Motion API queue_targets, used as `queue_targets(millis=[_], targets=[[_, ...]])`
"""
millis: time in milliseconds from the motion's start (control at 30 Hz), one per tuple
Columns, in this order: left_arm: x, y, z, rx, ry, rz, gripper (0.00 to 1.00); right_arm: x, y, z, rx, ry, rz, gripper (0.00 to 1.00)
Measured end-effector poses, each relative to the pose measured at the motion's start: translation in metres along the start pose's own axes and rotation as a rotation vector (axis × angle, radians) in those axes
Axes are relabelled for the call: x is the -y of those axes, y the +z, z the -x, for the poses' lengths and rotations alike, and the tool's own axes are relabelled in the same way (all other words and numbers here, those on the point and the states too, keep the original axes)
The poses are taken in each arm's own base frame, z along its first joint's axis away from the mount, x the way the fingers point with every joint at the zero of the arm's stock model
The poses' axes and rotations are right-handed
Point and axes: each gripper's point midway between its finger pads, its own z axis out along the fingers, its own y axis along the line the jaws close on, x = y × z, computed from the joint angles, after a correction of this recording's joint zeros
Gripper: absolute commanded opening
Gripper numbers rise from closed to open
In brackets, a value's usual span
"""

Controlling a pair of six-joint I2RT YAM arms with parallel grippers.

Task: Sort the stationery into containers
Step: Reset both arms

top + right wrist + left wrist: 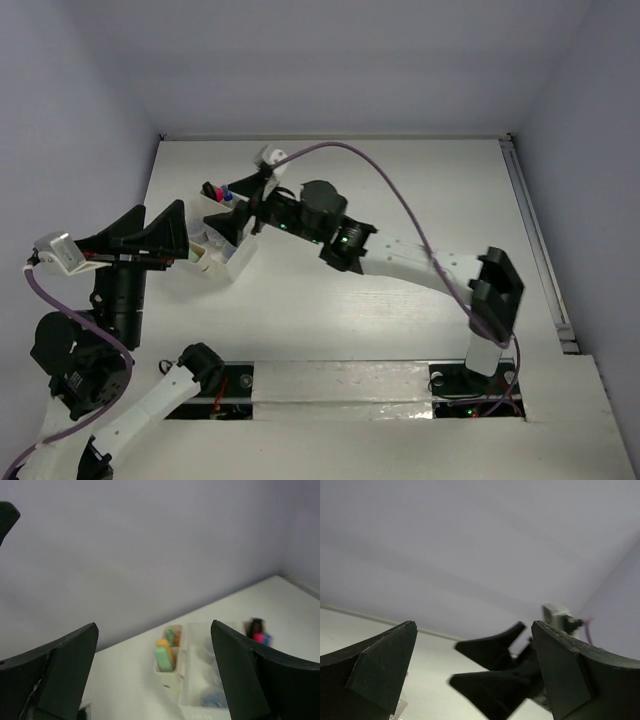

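With my right claw (154,630) and left claw (474,626) both spread wide and empty, I judge the stubby green piece (163,658) in the bins' (184,677) narrow outer compartment light, stiff and slick, best pinched across its middle.

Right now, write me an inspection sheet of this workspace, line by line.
Surface: white table, no spills seen.
Job's things: containers clustered far left; green and orange pieces in a narrow bin; pink-black marker at the cluster's edge, blurred.
Clutter: nothing seen.
Grippers: left claw open, empty, beside the containers; right claw open, empty, over them.
Cables: purple cable arcs above the table from the right wrist; second cable loops by the left arm.
Surroundings: pale walls on three sides.
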Motion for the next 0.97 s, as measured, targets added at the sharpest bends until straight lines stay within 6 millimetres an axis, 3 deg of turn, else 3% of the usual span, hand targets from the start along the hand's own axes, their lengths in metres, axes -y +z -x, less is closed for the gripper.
queue_targets(millis=[133, 167, 200, 433, 500, 567, 667, 733, 833, 967], targets=[[0.011, 0.005, -0.016, -0.042, -0.027, -0.040, 0.99, 0.024, -0.080, 0.031, 0.021, -0.033, -0.223, 1.00], [0.013, 0.007, -0.021, -0.055, -0.031, -0.050, 0.99, 0.036, -0.098, 0.019, -0.013, -0.042, -0.291, 1.00], [0.017, 0.009, -0.028, -0.074, -0.036, -0.064, 0.99, 0.034, -0.121, 0.047, 0.036, -0.042, -0.321, 1.00], [0.034, 0.020, -0.072, -0.183, -0.048, -0.127, 0.99, 0.044, -0.298, 0.128, 0.256, -0.014, -0.572, 1.00], [0.035, 0.020, -0.080, -0.203, -0.048, -0.135, 0.99, 0.045, -0.342, 0.148, 0.345, 0.028, -0.628, 1.00], [0.037, 0.020, -0.086, -0.218, -0.048, -0.145, 0.99, 0.049, -0.381, 0.155, 0.412, 0.077, -0.683, 1.00], [0.037, 0.019, -0.094, -0.235, -0.049, -0.156, 0.99, 0.060, -0.413, 0.140, 0.431, 0.120, -0.759, 1.00], [0.035, 0.018, -0.104, -0.252, -0.046, -0.156, 0.99, 0.068, -0.419, 0.120, 0.392, 0.123, -0.806, 1.00], [0.030, 0.016, -0.120, -0.282, -0.035, -0.148, 0.99, 0.079, -0.418, 0.089, 0.299, 0.104, -0.867, 1.00], [0.026, 0.012, -0.131, -0.309, -0.023, -0.146, 0.99, 0.088, -0.408, 0.068, 0.211, 0.069, -0.913, 1.00]])
